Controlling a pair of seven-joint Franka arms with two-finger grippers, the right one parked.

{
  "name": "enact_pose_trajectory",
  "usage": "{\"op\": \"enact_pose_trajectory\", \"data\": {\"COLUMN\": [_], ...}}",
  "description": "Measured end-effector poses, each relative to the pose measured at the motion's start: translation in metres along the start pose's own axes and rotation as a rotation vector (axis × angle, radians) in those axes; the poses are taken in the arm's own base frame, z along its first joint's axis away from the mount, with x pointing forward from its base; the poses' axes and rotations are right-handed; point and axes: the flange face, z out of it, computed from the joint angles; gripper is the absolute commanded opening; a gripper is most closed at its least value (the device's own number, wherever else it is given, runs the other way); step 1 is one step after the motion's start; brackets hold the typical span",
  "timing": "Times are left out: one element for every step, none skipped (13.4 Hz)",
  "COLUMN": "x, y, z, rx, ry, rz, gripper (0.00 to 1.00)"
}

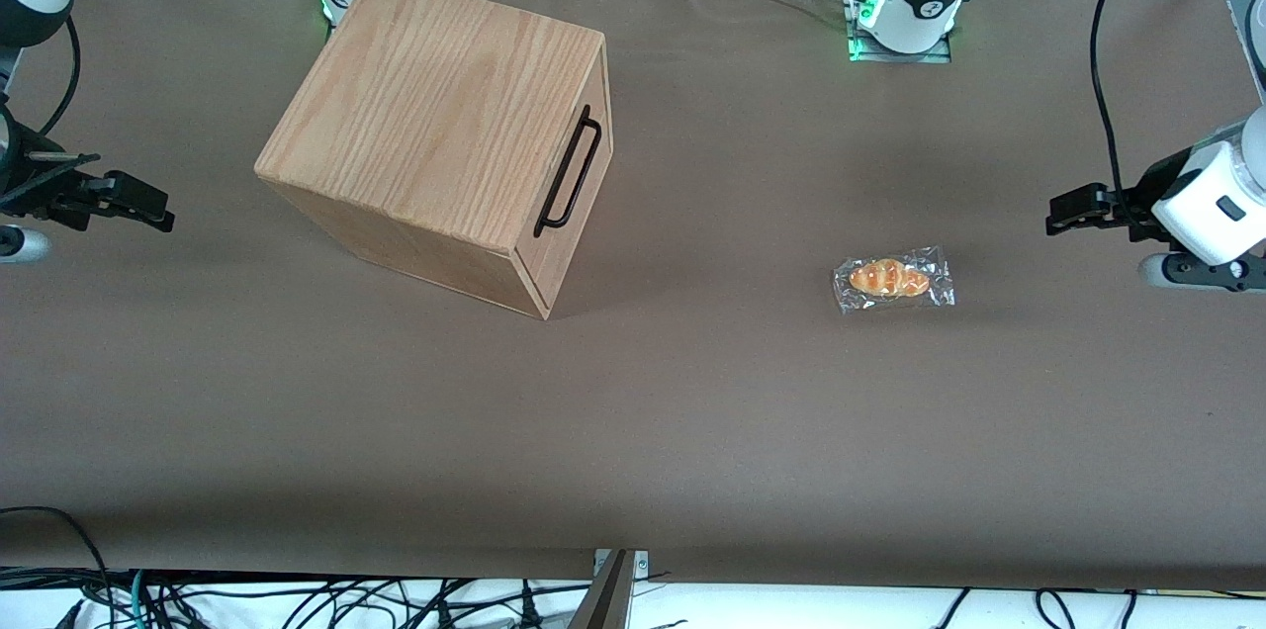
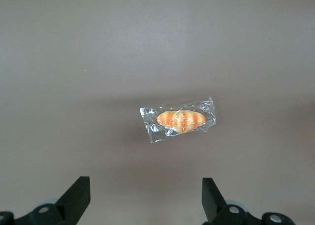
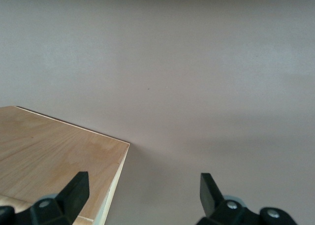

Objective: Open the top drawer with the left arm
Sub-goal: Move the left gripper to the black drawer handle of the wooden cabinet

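Gripper [image 1: 1056, 215] spread and empty, hanging at the working arm's end of the table, well apart from the cabinet [image 1: 435, 115].

We judge nothing done yet: our top drawer [image 1: 584, 184] sits flush and shut in the cabinet toward the parked arm's end, its black bar handle [image 1: 569, 172] untouched. A wrapped bun [image 1: 893, 279] lies on the table [image 1: 692, 411] below our gripper. Reaching, gripping the handle and pulling all remain.
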Motion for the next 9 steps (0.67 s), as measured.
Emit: {"op": "enact_pose_trajectory", "data": {"x": [0.0, -0.001, -0.002, -0.003, -0.003, -0.004, -0.005, -0.006, -0.008], "y": [0.008, 0.017, 0.027, 0.036, 0.044, 0.052, 0.063, 0.077, 0.092], "z": [-0.001, -0.002, -0.003, -0.004, -0.004, -0.004, -0.004, -0.004, -0.004], "rx": [-0.002, -0.003, -0.005, -0.007, -0.009, -0.011, -0.013, -0.016, -0.02], "ry": [0.002, 0.004, 0.006, 0.006, 0.006, 0.006, 0.005, 0.004, 0.002], "rz": [0.006, 0.01, 0.015, 0.019, 0.018, 0.012, 0.006, 0.001, -0.002], "gripper": [1.0, 1.0, 1.0, 1.0, 1.0, 1.0, 1.0, 1.0, 1.0]}}
